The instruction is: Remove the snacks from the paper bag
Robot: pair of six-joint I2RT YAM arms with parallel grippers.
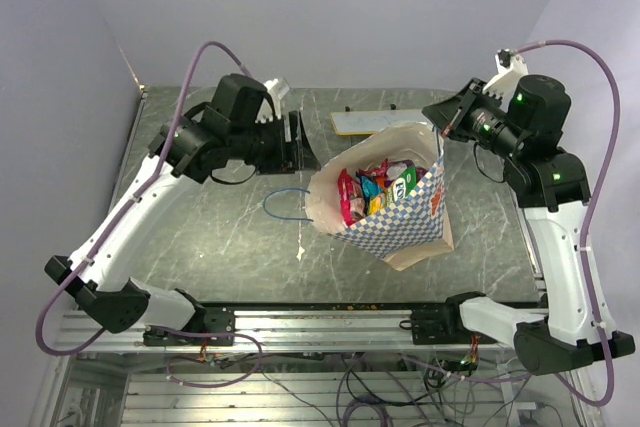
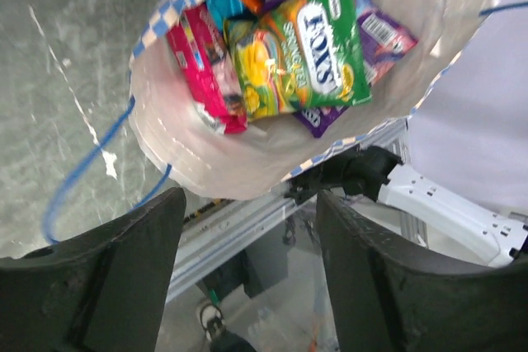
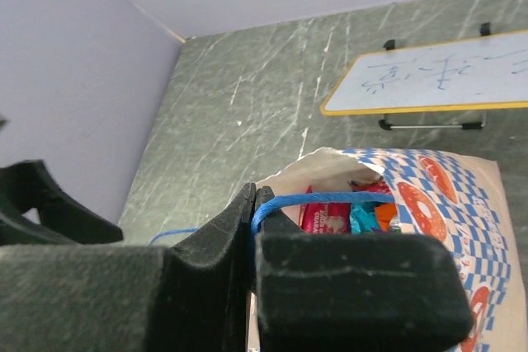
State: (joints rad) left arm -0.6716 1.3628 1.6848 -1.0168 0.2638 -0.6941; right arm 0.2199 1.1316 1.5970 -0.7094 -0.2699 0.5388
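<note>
Grey-green marbled counter [image 1: 200,237] fills the scene, with pale lilac walls [image 1: 330,7] behind it. Right of centre sits the paper bag [image 1: 410,222], checked blue and white outside with orange-red round marks, cream inside. It leans with its tan base toward the near right and its mouth gaping up and to the left. Inside the mouth the snacks [image 1: 375,187] are heaped, all of them within the bag. A red-pink packet [image 2: 202,68] lies against the left wall, a green-yellow one [image 2: 301,51] printed FOX'S lies on top, and purple, blue and orange foil shows around them.

At the bag's far right rim the right pincer [image 3: 254,204] is clamped tight on a blue cord handle [image 3: 322,198], which stretches taut from it. A second handle [image 1: 285,202] loops loose on the counter left of the bag.

Just left of the mouth, clear of the paper, the left pincer [image 2: 247,286] has its fingers [image 2: 115,278] spread wide and grips nothing.

Beyond the bag stands a cream board [image 3: 445,72] on black feet.
</note>
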